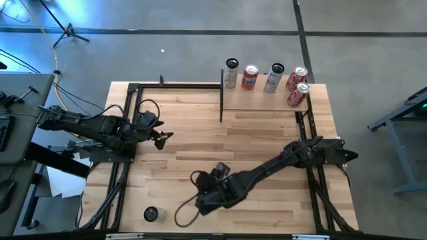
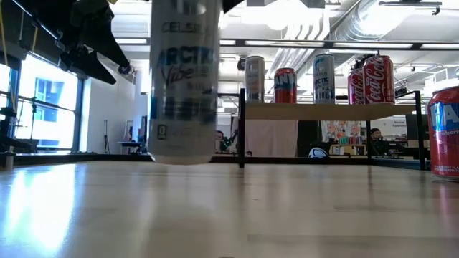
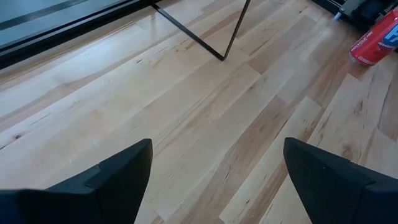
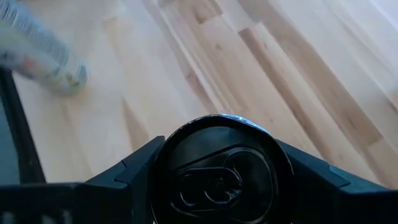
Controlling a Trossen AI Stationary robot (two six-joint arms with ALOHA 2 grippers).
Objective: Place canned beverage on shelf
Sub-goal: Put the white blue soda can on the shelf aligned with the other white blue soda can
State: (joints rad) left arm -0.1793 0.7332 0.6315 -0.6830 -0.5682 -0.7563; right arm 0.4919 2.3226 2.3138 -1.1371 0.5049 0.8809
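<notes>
Canned beverage (image 1: 205, 197) sat clamped in the right gripper (image 1: 204, 199) near the front middle of the tabletop (image 1: 267, 140), as seen from above, well apart from the shelf (image 1: 263, 101) at the far right corner. Five cans stood in a row on that shelf: a black-topped can (image 1: 231, 73), a red can (image 1: 249, 77), a pale can (image 1: 274, 78) and two red cola cans (image 1: 297, 86). Another can (image 1: 152, 214) stood alone near the front left edge. The left gripper (image 1: 162, 137) hung over the left side of the table, its fingers spread and holding nothing.

Low view: the held can (image 2: 183, 79), white with blue lettering, filled the foreground upright, its base just above the tabletop (image 2: 229, 208). Behind it the shelf (image 2: 326, 111) carried its row of cans, and a red and blue can (image 2: 445, 132) showed at the right edge. Dark parts of an arm (image 2: 86, 39) hung at upper left.

Left wrist view: both dark fingers (image 3: 118, 177) stood wide apart over bare planks (image 3: 186, 106), with a thin black upright (image 3: 199, 37) and a red can (image 3: 376, 43) beyond.

Right wrist view: the fingers (image 4: 124, 171) pressed both sides of the can's dark top (image 4: 221, 168); a pale can (image 4: 40, 56) showed farther off, blurred.
</notes>
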